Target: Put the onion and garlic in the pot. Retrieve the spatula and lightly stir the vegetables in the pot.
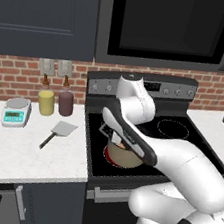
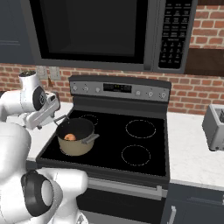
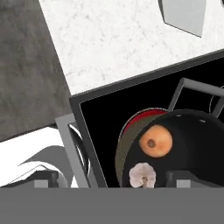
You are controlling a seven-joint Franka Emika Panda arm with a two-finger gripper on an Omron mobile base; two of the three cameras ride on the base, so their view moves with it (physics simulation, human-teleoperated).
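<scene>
The beige pot [image 2: 78,148] stands on the front left burner of the stove. Inside it lie the orange-brown onion [image 3: 155,141] and, beside it, the pinkish-white garlic [image 3: 142,175]. The onion [image 2: 69,137] also shows from the right base view. My gripper [image 3: 109,183] hovers above the pot's left rim and the stove's edge, open and holding nothing. From the left base view the arm covers most of the pot [image 1: 127,160]. The spatula [image 1: 58,131] lies flat on the white counter left of the stove, and its grey blade [image 3: 183,15] shows in the hand view.
A digital scale [image 1: 16,110], a yellow bottle [image 1: 46,101] and a dark red bottle [image 1: 65,102] stand at the back of the left counter. A toaster [image 2: 215,127] sits on the right counter. The microwave [image 2: 100,30] hangs low over the stove [image 2: 140,148].
</scene>
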